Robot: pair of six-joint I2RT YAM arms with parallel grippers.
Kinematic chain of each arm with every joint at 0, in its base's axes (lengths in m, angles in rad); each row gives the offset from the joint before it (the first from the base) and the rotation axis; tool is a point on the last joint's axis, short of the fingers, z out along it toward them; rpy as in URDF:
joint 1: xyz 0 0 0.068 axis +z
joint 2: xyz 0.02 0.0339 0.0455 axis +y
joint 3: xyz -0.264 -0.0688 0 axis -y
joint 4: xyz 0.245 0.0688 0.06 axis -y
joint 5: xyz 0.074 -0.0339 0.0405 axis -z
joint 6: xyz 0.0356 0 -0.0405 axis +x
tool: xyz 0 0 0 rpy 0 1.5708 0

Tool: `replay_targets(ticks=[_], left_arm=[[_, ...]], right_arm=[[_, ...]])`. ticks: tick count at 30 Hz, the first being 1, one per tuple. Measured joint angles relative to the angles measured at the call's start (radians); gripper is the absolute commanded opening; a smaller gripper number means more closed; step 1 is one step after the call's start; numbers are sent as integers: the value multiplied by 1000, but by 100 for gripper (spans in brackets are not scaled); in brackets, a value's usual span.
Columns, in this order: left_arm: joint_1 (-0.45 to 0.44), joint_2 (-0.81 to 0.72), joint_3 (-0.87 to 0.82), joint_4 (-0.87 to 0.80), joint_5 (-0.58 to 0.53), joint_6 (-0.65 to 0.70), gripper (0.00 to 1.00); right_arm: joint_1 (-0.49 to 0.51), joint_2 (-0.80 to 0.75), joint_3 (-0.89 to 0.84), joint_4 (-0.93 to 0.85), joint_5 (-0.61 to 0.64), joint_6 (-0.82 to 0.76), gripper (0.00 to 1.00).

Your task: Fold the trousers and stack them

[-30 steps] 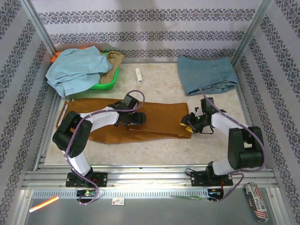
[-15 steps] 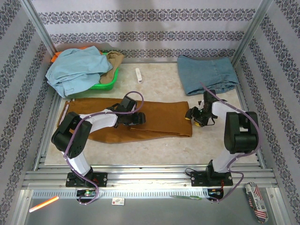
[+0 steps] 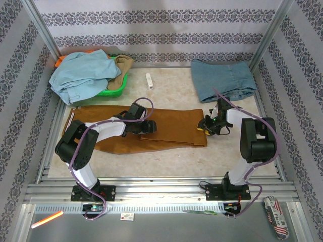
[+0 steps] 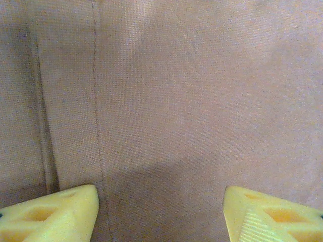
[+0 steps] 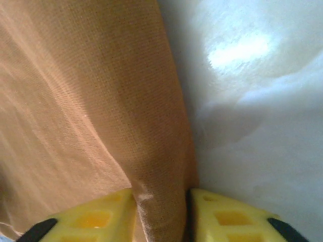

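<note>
While the trousers [image 3: 176, 132] are lying flat across the middle of the table [image 3: 174, 88], with the wider end toward the left and the narrow leg end toward the right, the folding is judged to be already under way: one leg is seen laid over the other.

The right gripper [image 3: 206, 126] is placed at the leg end. In the right wrist view a ridge of the brown cloth is caught between its yellow fingers [image 5: 98, 217], so the folded edge of the cloth is being pinched, just beside the bare table surface. The left gripper [image 3: 143, 127] is held over the middle of the trousers. In the left wrist view its fingers [image 4: 50, 212] are spread wide, with flat cloth and a seam line between them, and nothing is gripped. Whether its tips touch the cloth cannot be told.

For the next move, it is judged that the pinched end should be lifted and carried toward the left, over the rest of the garment. A firm hold on both layers of the leg is called for, otherwise only the upper layer may be pulled. The middle of the cloth probably needs to be held down by the left gripper, so that a clean fold line is made there.
</note>
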Motion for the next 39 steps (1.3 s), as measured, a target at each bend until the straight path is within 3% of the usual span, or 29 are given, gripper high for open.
replay_targets(ticks=[3,9,12,15,19,24,30,36,39], left_arm=[[2,0,0,0,2,0,67],[16,-25,0,-29,39,1,77],[43,-91,4,-111,47,6,100],[112,-201,26,-198,33,5,100],[268,-337,58,-270,-34,5,100],[453,-380,29,-304,-132,2,100],[470,-368,-61,-333,-241,7,100],[463,-323,-144,-299,-271,16,84],[414,-300,-201,-256,-256,10,65]], right_arm=[[-1,-3,-2,2,-16,5,0],[-23,-113,-45,9,-32,42,0],[-63,-222,-56,-9,-21,55,0],[-116,-309,-32,-54,8,48,0],[-151,-328,72,-165,97,6,0],[-180,-309,253,-314,188,-45,0],[-221,-234,478,-402,203,-55,0],[-215,-172,594,-430,151,-41,0],[-193,-166,603,-436,117,-22,0]])
